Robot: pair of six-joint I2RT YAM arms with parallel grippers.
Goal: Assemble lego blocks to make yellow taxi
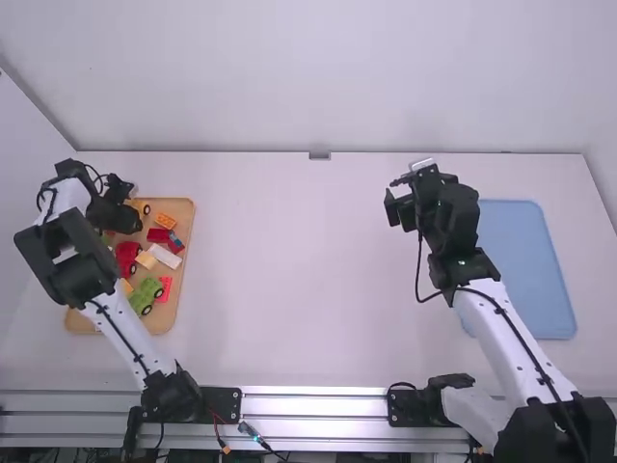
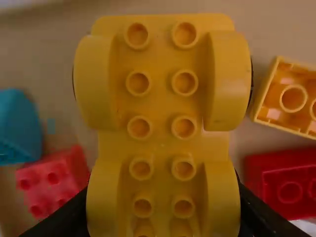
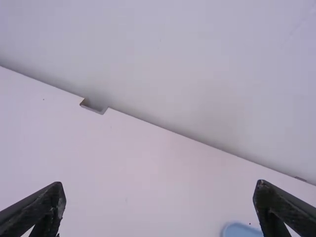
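At the far left, my left gripper (image 1: 123, 210) is over the upper part of the wooden tray (image 1: 185, 207), with the yellow wheeled base (image 1: 142, 205) at its fingertips. In the left wrist view this yellow base (image 2: 160, 103), studs facing the camera, lies between the fingers of the left gripper (image 2: 164, 207), which is shut on it; its wheels partly cover them. It looks much nearer than the bricks behind. My right gripper (image 1: 399, 204) hangs over the right half of the table. In the right wrist view the right gripper (image 3: 159, 195) stands open, nothing between its fingers.
The tray also holds an orange-yellow brick (image 1: 165, 221), a red car (image 1: 127, 257), a green car (image 1: 147, 294), a white brick (image 1: 166, 256) and several red pieces. A blue tray (image 1: 525, 270) lies right of the right arm. A wall rises behind the table.
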